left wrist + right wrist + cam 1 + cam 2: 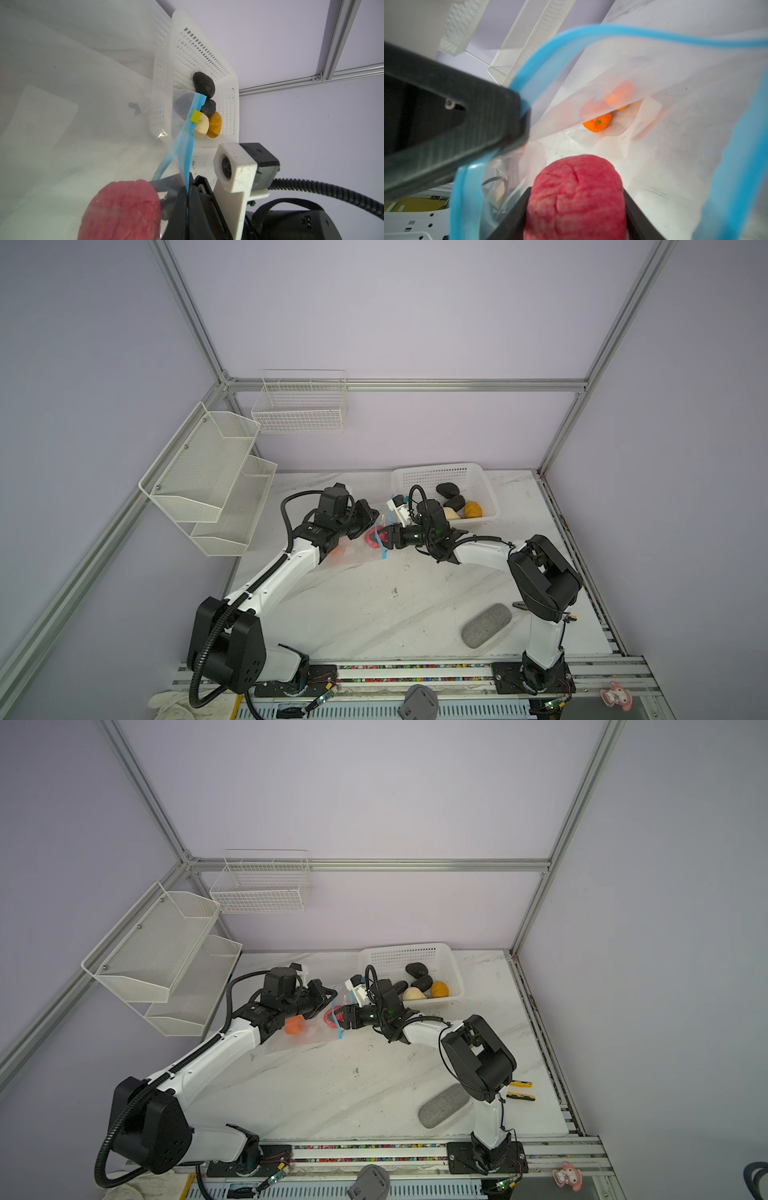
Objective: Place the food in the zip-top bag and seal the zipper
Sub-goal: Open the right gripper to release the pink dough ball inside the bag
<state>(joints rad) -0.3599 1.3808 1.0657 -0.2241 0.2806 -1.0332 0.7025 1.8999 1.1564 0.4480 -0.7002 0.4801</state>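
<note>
In both top views the clear zip-top bag (353, 553) lies on the white marble table (374, 614) toward 11 o'clock, its mouth facing 3 o'clock. One orange toy fruit (294, 1025) sits inside it beside the left forearm. The left tool (375, 516) reaches the far edge of the mouth. The right tool (383, 537) meets the mouth from 3 o'clock, pinching the pink toy food (371, 539) right at the light blue zipper (381, 549). At 1 o'clock the white perforated basket (487, 489) holds black toy pieces (447, 489), a cream piece (451, 513) and a yellow-brown piece (473, 509); a grey oval pad (486, 625) lies at 5 o'clock. In the left wrist view the left tool (188, 188) is pressed together on the zipper (187, 135), and the strip runs out from between its fingers past a small yellow tab (195, 116). The pink toy food (124, 209) sits just beside it, and the basket (228, 83) with its pieces shows beyond. In the right wrist view the right tool (577, 192) clamps the pink toy food (577, 209) between both fingers, inside the loop of the open zipper (633, 33). A finger (467, 116) of the left tool grips that strip. Deeper in the zip-top bag (685, 124) rest the orange toy fruit (598, 123) and a second orange (619, 95), blurred by the film.
</note>
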